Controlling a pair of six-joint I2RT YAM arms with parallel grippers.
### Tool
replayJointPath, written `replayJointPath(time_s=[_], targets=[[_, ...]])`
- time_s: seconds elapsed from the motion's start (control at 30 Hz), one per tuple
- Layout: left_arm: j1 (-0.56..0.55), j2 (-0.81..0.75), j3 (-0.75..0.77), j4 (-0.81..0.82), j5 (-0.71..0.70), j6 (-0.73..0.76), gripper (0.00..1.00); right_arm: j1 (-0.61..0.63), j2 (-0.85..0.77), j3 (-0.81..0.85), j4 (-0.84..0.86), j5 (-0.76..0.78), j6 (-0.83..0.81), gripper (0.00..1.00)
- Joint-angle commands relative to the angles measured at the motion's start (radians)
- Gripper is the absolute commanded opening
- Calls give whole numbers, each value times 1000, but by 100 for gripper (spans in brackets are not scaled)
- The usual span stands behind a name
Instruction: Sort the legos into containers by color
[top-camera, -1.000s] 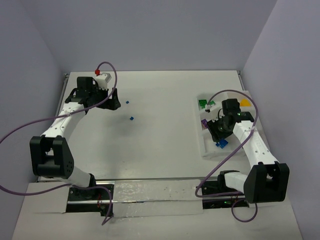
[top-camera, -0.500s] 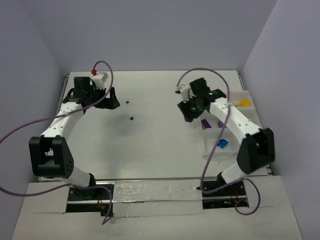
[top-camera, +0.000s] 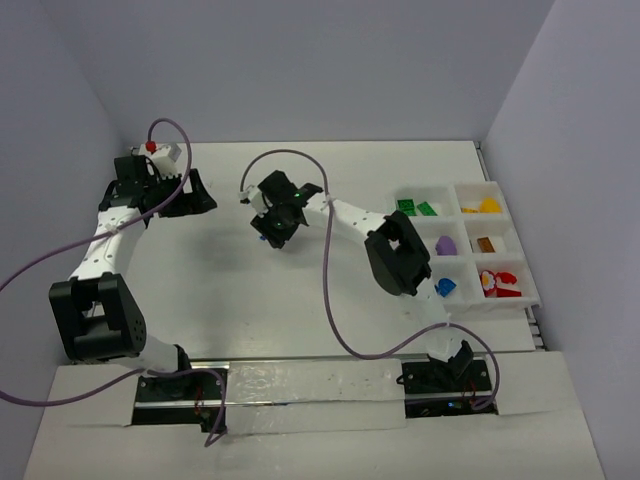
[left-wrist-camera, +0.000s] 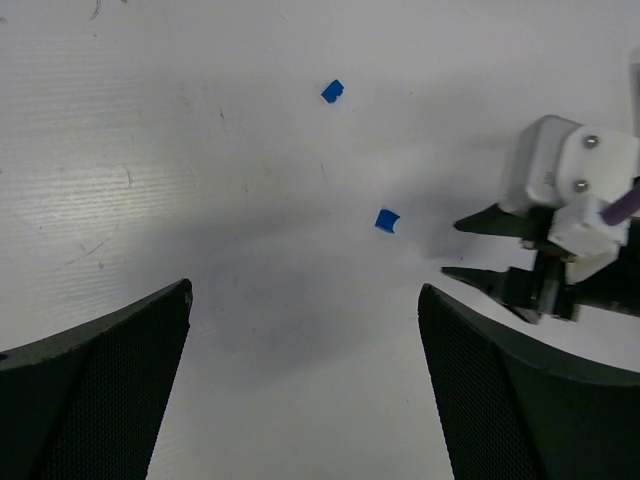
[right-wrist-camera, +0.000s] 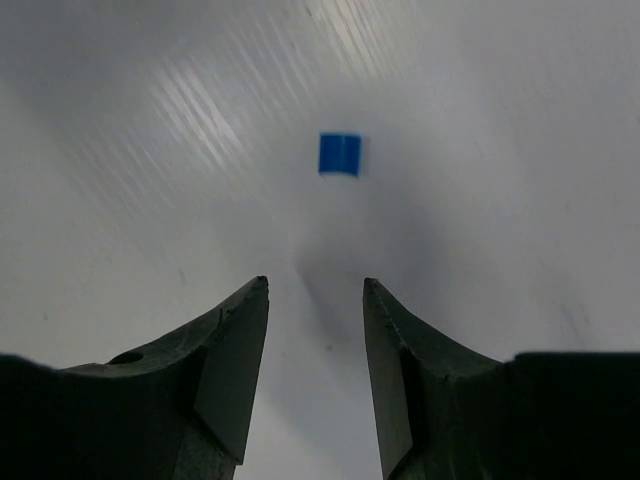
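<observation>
Over on the left, the left gripper hangs spread wide and empty above the table. A far blue lego lies loose; the near blue lego sits just ahead of the right gripper, whose jaws stand apart, holding nothing. Far right, the tray holds colour-sorted bricks

A tiny blue plastic studded brick lies flat and free on the white table, just ahead of the tips of my right pincer. A second tiny blue brick lies near it, not touching. The white rectangular plastic tray of low-walled square compartments sits well apart on my right, holding green bricks and yellow-orange bricks in its far pair of cells, a purple brick and an amber brick in the middle pair, and a larger blue brick and red bricks in the near pair.
</observation>
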Motion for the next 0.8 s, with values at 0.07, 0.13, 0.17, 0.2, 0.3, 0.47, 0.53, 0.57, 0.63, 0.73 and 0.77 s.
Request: replayJointPath(time_s=[0.07,0.13,0.17,0.2,0.3,0.47,0.53,0.57,0.63,0.73,0.77], targets=[[28,-71,3,-24,23,-2,99,57,73,135,50,17,31,54],[33,-72,1,-28,21,0,99,69,88,138,64,35,38,55],[37,-72,-1,-27,21,1,99,74,104,150,72,53,47,55],[37,-72,-1,-27,21,0,99,74,121,164,73,66,49,55],[39,-69,3,-30,26,-5,99,73,154,181,79,97,52,55],[39,-63,16,-33,29,-6,99,63,173,178,88,147,67,57],[38,-57,19,-35,29,-7,99,60,169,173,89,155,72,58],[38,-54,20,-34,30,-7,99,59,167,173,86,154,74,58],[39,-50,23,-33,34,-9,99,57,164,173,79,155,83,58],[39,-31,36,-38,37,-12,99,48,161,166,69,151,95,58],[39,-28,44,-40,37,-12,99,42,164,166,69,147,97,58]])
